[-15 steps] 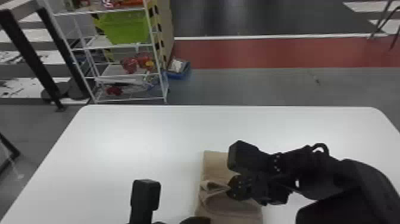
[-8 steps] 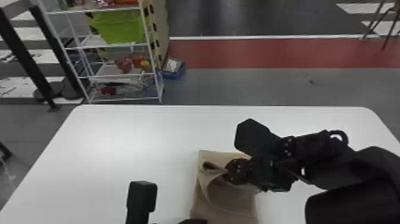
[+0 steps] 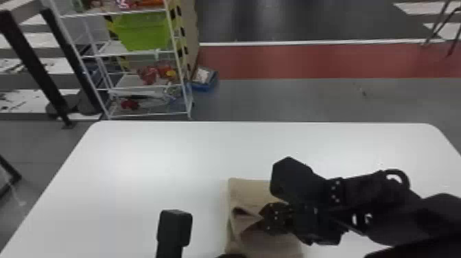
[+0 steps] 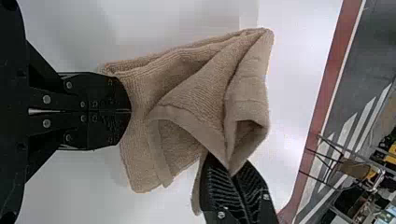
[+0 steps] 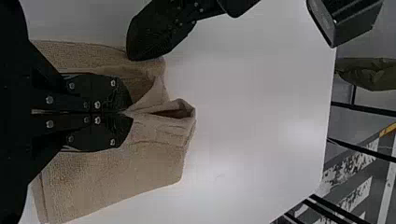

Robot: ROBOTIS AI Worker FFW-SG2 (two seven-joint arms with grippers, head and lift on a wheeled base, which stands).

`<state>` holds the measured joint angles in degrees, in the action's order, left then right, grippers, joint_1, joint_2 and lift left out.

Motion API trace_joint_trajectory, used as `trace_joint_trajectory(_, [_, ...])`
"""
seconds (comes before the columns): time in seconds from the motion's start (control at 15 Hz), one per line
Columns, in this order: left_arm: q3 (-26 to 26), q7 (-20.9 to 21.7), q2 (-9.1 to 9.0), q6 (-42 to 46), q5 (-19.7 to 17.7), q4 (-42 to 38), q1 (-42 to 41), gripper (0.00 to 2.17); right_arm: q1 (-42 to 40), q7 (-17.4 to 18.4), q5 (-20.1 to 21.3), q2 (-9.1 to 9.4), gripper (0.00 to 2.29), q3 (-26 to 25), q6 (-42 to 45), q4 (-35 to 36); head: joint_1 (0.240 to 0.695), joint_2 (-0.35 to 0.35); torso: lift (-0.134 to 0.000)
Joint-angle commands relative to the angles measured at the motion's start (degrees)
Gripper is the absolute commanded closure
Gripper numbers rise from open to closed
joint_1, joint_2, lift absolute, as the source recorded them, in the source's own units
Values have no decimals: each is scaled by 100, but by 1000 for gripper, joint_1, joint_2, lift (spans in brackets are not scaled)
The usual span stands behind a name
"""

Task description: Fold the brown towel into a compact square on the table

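White table (image 3: 154,154) — rounded far corners; brown towel (image 3: 248,192) on it — rumpled, partly folded.

Head view: white wire shelving rack (image 3: 147,115) at 10 o'clock, bearing lime-green plastic bin (image 3: 142,32); long red floor strip (image 3: 308,61), 12–2 o'clock.

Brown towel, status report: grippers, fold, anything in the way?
Right gripper shut on brown towel. Left gripper shut, over towel's edge, possibly in the fold's way. Towel partly folded, rumpled, not yet a compact square.
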<state>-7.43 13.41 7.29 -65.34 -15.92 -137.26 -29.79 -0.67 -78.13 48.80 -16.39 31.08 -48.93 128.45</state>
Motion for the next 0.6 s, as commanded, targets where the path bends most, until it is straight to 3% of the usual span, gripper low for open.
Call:
trace_joint_trajectory(0.0, [-57, -14, 0, 17, 28, -3, 0, 2007, -127, -19, 51, -137, 1359, 135, -42, 31, 695, 78, -123])
trace_joint_trajectory(0.13, [-127, -23, 0, 17, 63, -11, -9, 2007, -153, -19, 121, -198, 1359, 188, -42, -13, 695, 75, -123])
trace_joint_trajectory(0.4, [-153, -40, 0, 17, 80, -29, -9, 2007, -127, -19, 341, -101, 1268, 285, -25, -251, 695, 61, -123])
trace_joint_trajectory(0.47, [-136, -40, 9, 17, 80, -20, -18, 2007, -127, -19, 297, -66, 1025, 223, -42, -330, 695, 58, -123])
trace_joint_trajectory(0.53, [-118, -32, 0, 17, 71, -20, -18, 2007, -127, -19, 253, 4, 640, 162, -42, -391, 695, 56, -123])
